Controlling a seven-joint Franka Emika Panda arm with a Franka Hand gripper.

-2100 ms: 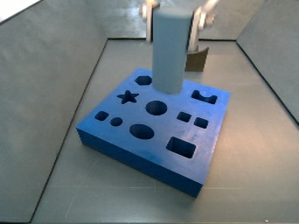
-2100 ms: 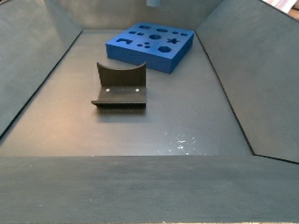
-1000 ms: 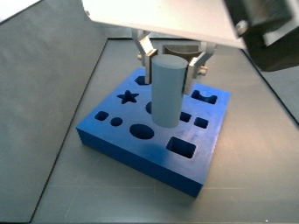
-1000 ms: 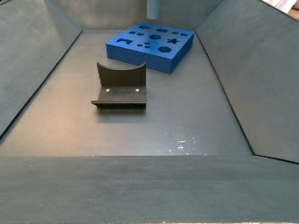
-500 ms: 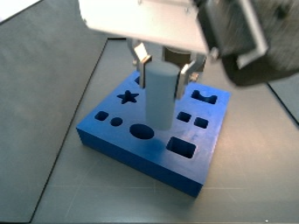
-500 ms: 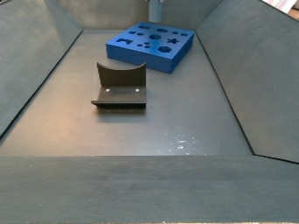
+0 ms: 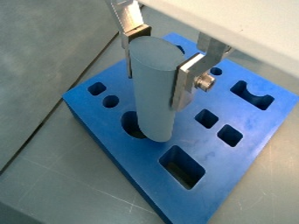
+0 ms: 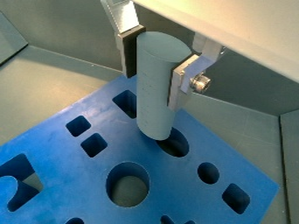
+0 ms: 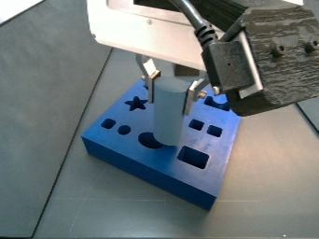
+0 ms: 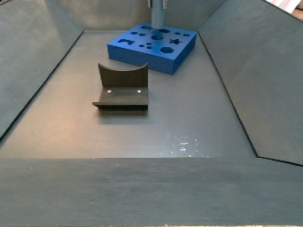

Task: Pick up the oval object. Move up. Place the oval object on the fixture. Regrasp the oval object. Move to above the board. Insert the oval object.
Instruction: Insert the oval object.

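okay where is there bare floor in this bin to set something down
Bare floor lies between the fixture and the near wall, and along both side walls. The far end is crowded: the board sits there, with the gripper over it holding the oval object upright at one of its holes.

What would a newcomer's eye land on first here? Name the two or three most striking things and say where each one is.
First, the smooth light grey-blue oval peg, upright between the gripper's silver plate fingers, its lower end at or just inside a hole of the board. Next, the large thick blue board with star, round and square cut-outs, lying directly beneath it at the far end of the tray. Last, the dark L-shaped fixture standing alone on the grey floor, apart from the board.
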